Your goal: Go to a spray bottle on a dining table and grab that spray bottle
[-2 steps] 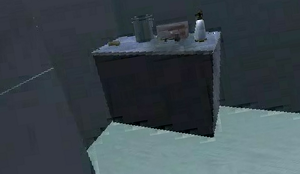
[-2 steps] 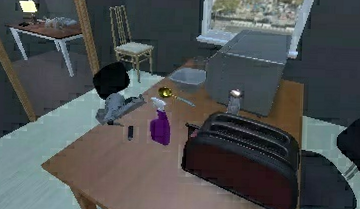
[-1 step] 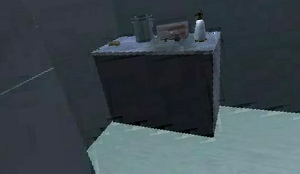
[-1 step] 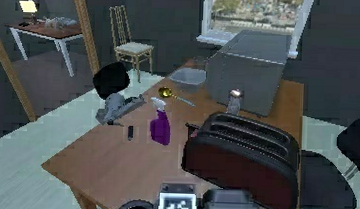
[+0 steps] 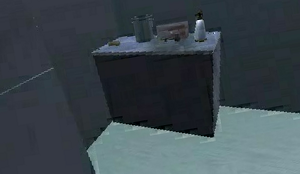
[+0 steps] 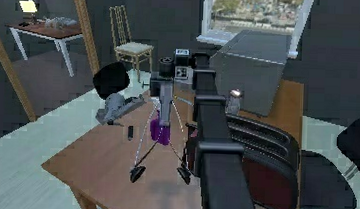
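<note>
1. Gripper (image 6: 159,174): it sits at the far end of the dark square arm (image 6: 218,164), with its thin fingers pointing down toward the tabletop. I cannot read their setting. I also cannot tell whether it holds anything, because a thing stands on the table right at it.
2. Spray bottle (image 6: 159,124): the thing at the fingers is a slim upright body, pale above and glossy purple below, and I take it for the task's bottle. It stands on its base, which I judge leaves the narrow body free for a grasp from the side. I cannot tell whether the fingers touch it.
3. Dining table (image 6: 95,175): this lies under the hand and is flat, matt brown wood.
4. Near the hand, toward the arm side view's left, lies a low grey lump (image 6: 118,108) of unclear shape. Past the arm to the right stands a small pale object (image 6: 233,98). Both are apart from the bottle, and I judge that neither blocks a lift.
5. A black chair (image 6: 276,161) with a ribbed back is drawn up beside the arm. A pale wooden chair (image 6: 133,53) stands farther out beyond the hand.
6. Well away from the hand, in the forward view, a dark cabinet (image 5: 163,83) carries a grey pot (image 5: 142,27) and a white bottle (image 5: 199,30). It is no dining table, so I discount it.
</note>
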You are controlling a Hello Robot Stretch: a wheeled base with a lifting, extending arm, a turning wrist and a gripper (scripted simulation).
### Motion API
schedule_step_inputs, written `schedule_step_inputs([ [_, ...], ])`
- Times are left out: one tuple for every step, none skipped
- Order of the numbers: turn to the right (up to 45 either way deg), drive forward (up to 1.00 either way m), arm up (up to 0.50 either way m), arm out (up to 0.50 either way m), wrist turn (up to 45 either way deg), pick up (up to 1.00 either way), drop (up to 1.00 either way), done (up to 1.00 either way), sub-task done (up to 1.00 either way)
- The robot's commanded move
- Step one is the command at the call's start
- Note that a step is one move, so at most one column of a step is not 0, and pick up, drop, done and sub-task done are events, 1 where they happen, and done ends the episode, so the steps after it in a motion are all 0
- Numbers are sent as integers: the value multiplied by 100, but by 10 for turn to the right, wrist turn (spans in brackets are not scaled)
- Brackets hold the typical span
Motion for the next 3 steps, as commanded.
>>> schedule_step_inputs([
  [0,0,0,0,450,0,0,0,0],
  [0,0,0,0,450,0,0,0,0],
  [0,0,0,0,450,0,0,0,0],
])
